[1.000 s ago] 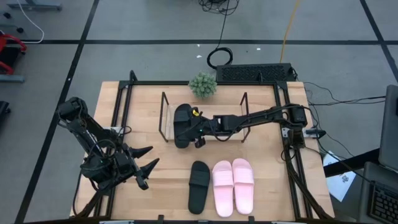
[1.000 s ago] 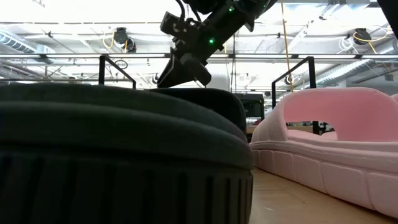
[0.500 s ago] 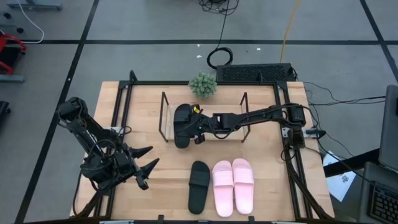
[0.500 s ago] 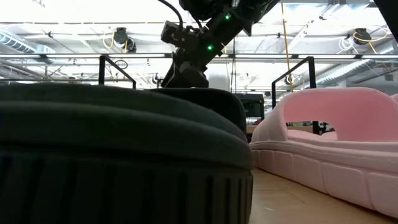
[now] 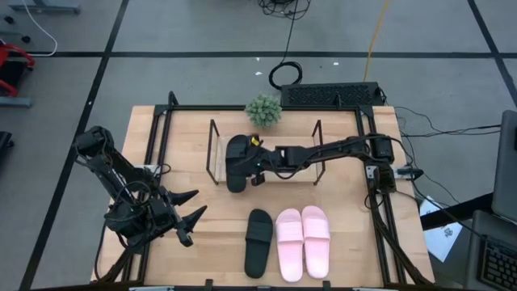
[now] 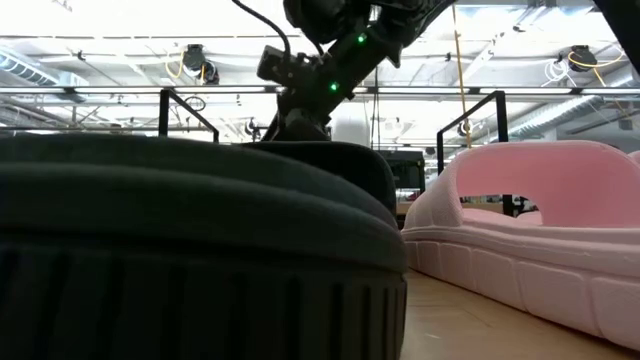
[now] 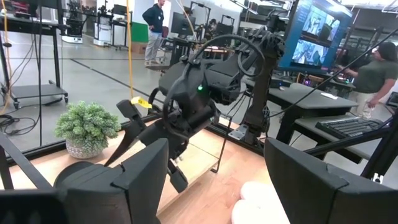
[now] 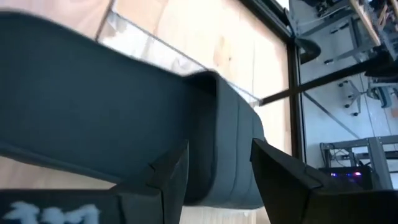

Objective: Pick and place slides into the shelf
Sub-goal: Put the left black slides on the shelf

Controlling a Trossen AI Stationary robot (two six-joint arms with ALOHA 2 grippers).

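Note:
One black slide [image 5: 236, 162] lies on the board at the left end of the shelf [image 5: 213, 153]. My right gripper [image 5: 254, 164] reaches over from the table's right side. It is open, with its fingers on either side of that slide's edge [image 8: 217, 149]. A second black slide [image 5: 258, 241] and a pink pair [image 5: 303, 241] lie flat on the table near the front edge. These show large in the low view as the black slide [image 6: 190, 250] and the pink slide [image 6: 530, 230]. My left gripper [image 5: 192, 212] waits open at the front left. My right gripper straddles the black slide's edge [image 8: 217, 149], coming slanting down from the table's right side. Whether its fingers [image 8: 168, 177] touch the slide, I cannot tell. The slide rests on the shelf's board.
A small potted plant [image 5: 263, 110] stands behind the shelf, with a keyboard [image 5: 331, 94] at the front right. A black frame [image 5: 153, 137] runs along the table's edges. People stand in the room beyond the table in the left wrist view.
My right gripper has crept a little toward the table's back edge and sunk slightly over the black slide in the shelf.

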